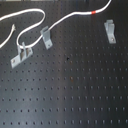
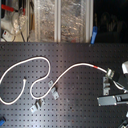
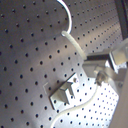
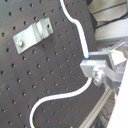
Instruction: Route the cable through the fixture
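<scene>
Gripper point(image 4: 96, 69) fingers pinch the long thin white cable point(image 4: 80, 35), which runs lengthwise away from them over the black perforated board point(image 4: 30, 75). The nearest grey metal clip fixture point(image 2: 107, 79) sits just beside; the red band point(image 2: 95, 66) lies near it.

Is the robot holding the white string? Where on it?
Yes. The end effector pinches the cable partway along its length, not at an end. The red band sits beside the hold.

cable point(image 1: 60, 22) cut off at first exterior view's top edge; gripper point(image 2: 118, 95) blurred, state unclear.
</scene>
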Available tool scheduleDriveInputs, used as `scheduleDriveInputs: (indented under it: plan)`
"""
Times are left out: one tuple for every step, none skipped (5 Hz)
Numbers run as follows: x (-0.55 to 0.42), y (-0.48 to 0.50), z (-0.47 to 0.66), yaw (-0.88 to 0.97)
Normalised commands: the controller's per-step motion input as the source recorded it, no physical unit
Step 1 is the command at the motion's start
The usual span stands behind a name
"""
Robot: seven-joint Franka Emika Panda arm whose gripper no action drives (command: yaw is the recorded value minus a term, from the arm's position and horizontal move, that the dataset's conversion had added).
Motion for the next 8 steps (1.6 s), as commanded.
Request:
scheduleDriveInputs:
  plan:
    - [0.003, -0.009, 0.00, 0.00]
    - [-0.129, 0.181, 0.27, 0.30]
    - [-0.136, 0.024, 0.17, 0.45]
    - [-0.131, 0.031, 0.17, 0.45]
    - [-0.127, 0.043, 0.17, 0.45]
    - [-0.198, 0.134, 0.20, 0.27]
    - [-0.310, 0.272, 0.23, 0.00]
    - [0.005, 0.041, 0.03, 0.05]
